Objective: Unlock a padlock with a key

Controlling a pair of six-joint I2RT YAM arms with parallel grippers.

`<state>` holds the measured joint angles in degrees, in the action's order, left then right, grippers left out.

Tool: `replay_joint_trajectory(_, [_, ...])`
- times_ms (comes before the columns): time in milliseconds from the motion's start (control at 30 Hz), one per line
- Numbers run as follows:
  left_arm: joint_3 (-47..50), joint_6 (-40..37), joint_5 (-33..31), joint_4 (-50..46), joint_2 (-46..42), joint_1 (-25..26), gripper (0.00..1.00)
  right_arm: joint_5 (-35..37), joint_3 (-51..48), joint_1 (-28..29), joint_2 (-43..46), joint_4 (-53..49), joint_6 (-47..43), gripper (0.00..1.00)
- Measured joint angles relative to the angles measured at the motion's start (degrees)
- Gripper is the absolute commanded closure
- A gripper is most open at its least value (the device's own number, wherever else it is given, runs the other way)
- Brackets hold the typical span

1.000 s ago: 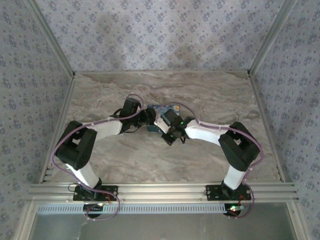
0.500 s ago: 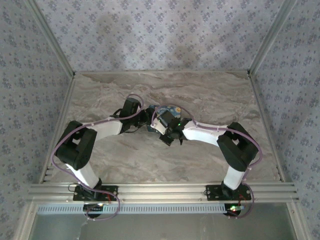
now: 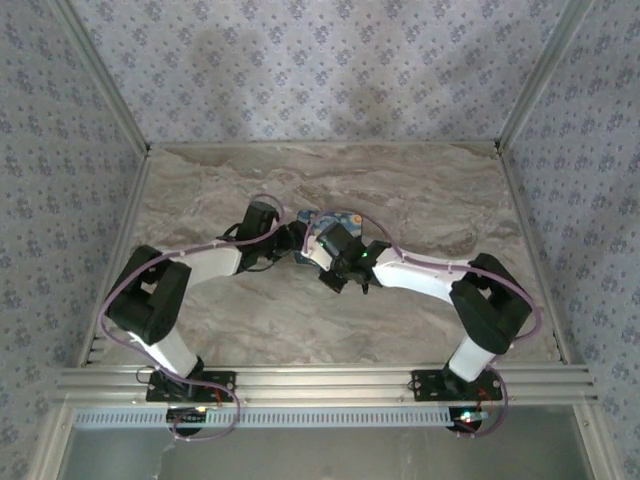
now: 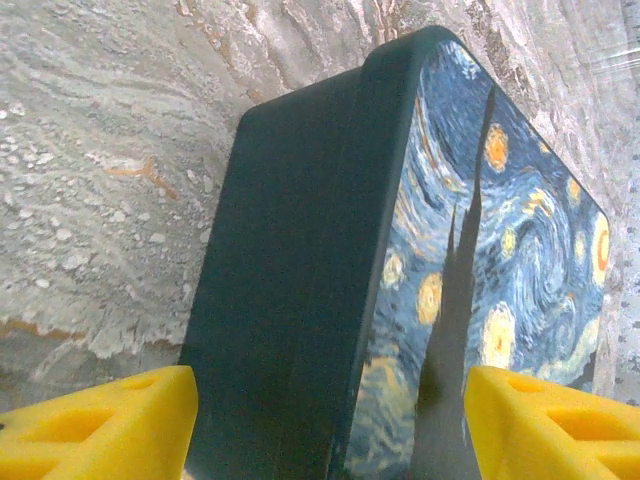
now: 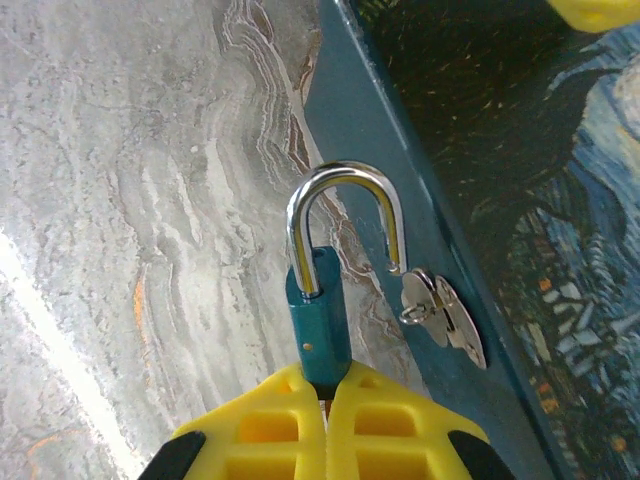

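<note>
Left arm pose: the left arm (image 3: pixel 215 262) was folded at the elbow, its forearm reaching inward to meet the other wrist mid-table.
Right arm pose: the right arm (image 3: pixel 425 272) mirrored it, elbow out, wrist angled toward the same spot.
Left gripper: the left gripper (image 4: pixel 330 395) had its jaws spread wide with the box (image 4: pixel 290 250) between them. Whether they pressed it could not be told.
Right gripper: the right gripper (image 5: pixel 325 378) was clenched, pinching the padlock's lower end.
Padlock: the padlock (image 5: pixel 318 320) stood straight ahead of the right fingertips. Its shackle (image 5: pixel 345 175) was open, the free leg just beside the hasp (image 5: pixel 445 310).
Materials: smooth teal lock body, a polished chrome shackle bent in a U, ribbed yellow fingers (image 5: pixel 270 430).
Box: rectangular with rounded corners, matte dark sides and a swirling painted face.
Table: the table (image 5: pixel 150 200) was grey veined marble.
</note>
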<state>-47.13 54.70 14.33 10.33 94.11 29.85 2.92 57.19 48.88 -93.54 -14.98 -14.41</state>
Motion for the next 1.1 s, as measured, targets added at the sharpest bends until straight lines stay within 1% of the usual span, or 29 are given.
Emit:
replay_joint_trajectory(333, [6.43,-0.26,-2.10,-1.95,-10.78,-0.61,0.28,0.74,-3.21,-0.28,8.74,-0.55,4.39,1.00])
replay_joint_trajectory(567, [10.58,-1.33,-4.15,-5.44,-18.99,-0.61,0.27,0.33,-4.57,-4.61,16.50,-4.02,10.60,1.00])
replay_joint_trajectory(733, [12.20,-2.29,-5.81,-8.66,-23.28,-0.61,0.27,0.17,-5.03,-10.21,19.82,-8.02,15.82,1.00])
replay_joint_trajectory(933, [12.41,-4.35,-7.82,-12.87,-27.39,-0.87,0.26,-0.79,-6.60,-20.61,23.52,-12.46,22.03,1.00])
replay_joint_trajectory(1100, [12.48,-5.40,-9.25,-15.87,-29.81,-2.03,0.26,-0.48,-6.60,-28.89,23.21,-14.97,26.32,1.00])
